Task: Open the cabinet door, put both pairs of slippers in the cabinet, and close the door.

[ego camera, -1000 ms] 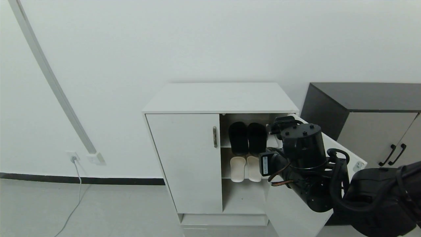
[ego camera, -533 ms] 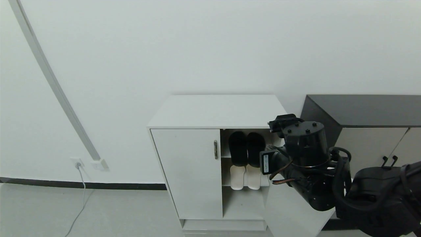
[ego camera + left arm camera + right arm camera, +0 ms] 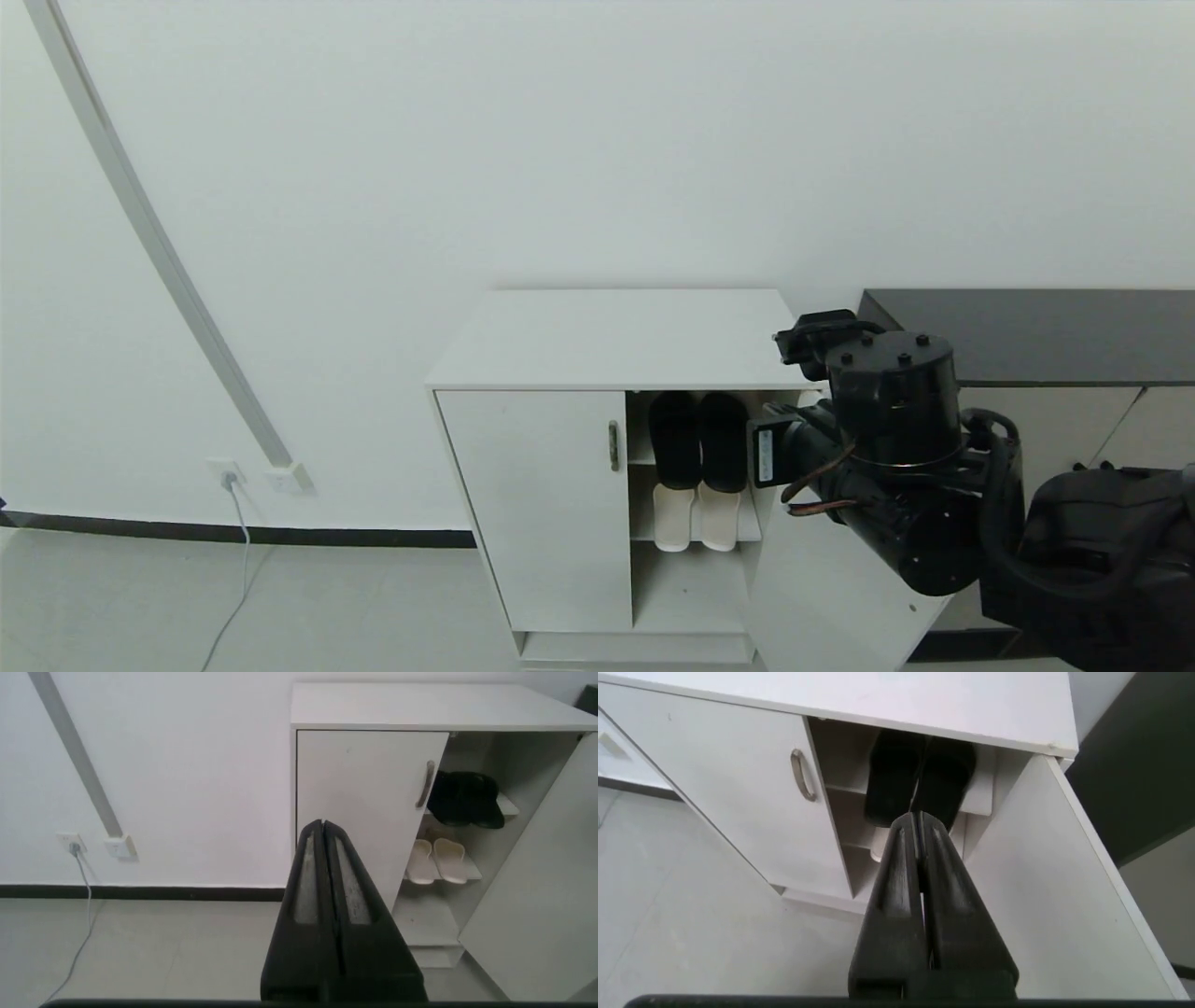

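Observation:
The white cabinet (image 3: 616, 336) stands against the wall with its left door shut and its right door (image 3: 822, 607) swung open. Inside, a pair of black slippers (image 3: 698, 439) lies on the upper shelf and a pair of white slippers (image 3: 695, 518) on the shelf below. My right arm hangs in front of the open door. In the right wrist view my right gripper (image 3: 920, 821) is shut and empty, pointing at the black slippers (image 3: 896, 775). My left gripper (image 3: 323, 826) is shut and empty too, held well back from the cabinet, level with its shut left door (image 3: 369, 812).
A dark cabinet (image 3: 1027, 336) stands directly right of the white one, behind the open door. A wall socket with a cable (image 3: 229, 478) and a slanted grey conduit (image 3: 140, 215) are on the wall to the left. Bare floor lies before the cabinet.
The whole head picture has shifted: the cabinet now sits lower and looks smaller, so the camera moved. My right arm stays beside the open door. The slippers have not moved.

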You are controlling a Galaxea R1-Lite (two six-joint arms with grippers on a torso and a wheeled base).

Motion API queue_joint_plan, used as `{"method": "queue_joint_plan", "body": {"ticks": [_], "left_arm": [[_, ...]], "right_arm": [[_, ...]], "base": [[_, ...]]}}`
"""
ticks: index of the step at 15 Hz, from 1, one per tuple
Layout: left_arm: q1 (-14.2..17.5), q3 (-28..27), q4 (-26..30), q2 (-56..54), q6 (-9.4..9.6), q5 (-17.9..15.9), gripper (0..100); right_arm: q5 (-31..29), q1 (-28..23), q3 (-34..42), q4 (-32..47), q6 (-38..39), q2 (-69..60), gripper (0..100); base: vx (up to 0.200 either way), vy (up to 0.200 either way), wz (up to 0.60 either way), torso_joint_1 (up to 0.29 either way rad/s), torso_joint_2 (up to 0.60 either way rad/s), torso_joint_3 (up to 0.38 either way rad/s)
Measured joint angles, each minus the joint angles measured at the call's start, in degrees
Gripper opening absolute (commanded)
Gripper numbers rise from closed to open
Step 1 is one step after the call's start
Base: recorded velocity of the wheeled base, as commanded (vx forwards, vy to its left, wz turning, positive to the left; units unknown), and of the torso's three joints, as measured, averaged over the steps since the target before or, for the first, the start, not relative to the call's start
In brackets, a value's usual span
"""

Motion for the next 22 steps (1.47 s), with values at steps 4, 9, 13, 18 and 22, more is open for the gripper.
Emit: {"method": "queue_joint_plan", "body": {"ticks": [4, 9, 13, 18, 22], "left_arm": [[0.0, 0.0, 0.0, 0.0, -0.05, 0.0, 0], [0.07, 0.0, 0.0, 0.0, 0.27, -0.02, 0], [0.02, 0.0, 0.0, 0.0, 0.27, 0.0, 0], [0.05, 0.0, 0.0, 0.0, 0.22, -0.02, 0], [0.07, 0.0, 0.0, 0.0, 0.22, -0.02, 0]], "right_arm": [[0.15, 0.17, 0.33, 0.0, -0.18, -0.2, 0], [0.35, -0.09, 0.84, -0.9, -0.38, -0.32, 0], [0.28, -1.12, 0.85, -1.04, -0.98, -0.2, 0], [0.26, -1.51, 0.85, -1.78, -1.0, 0.35, 0], [0.28, -2.61, 0.82, -1.87, -1.78, 1.01, 0]], "base": [[0.0, 0.0, -0.15, 0.002, 0.0, 0.001], [0.0, 0.0, -0.6, 0.004, 0.0, 0.0], [0.0, 0.0, 0.0, 0.0, 0.0, 0.0], [-0.16, 0.0, 0.0, 0.006, 0.0, -0.002], [-0.1, 0.0, 0.0, -0.007, 0.0, 0.002]]}}
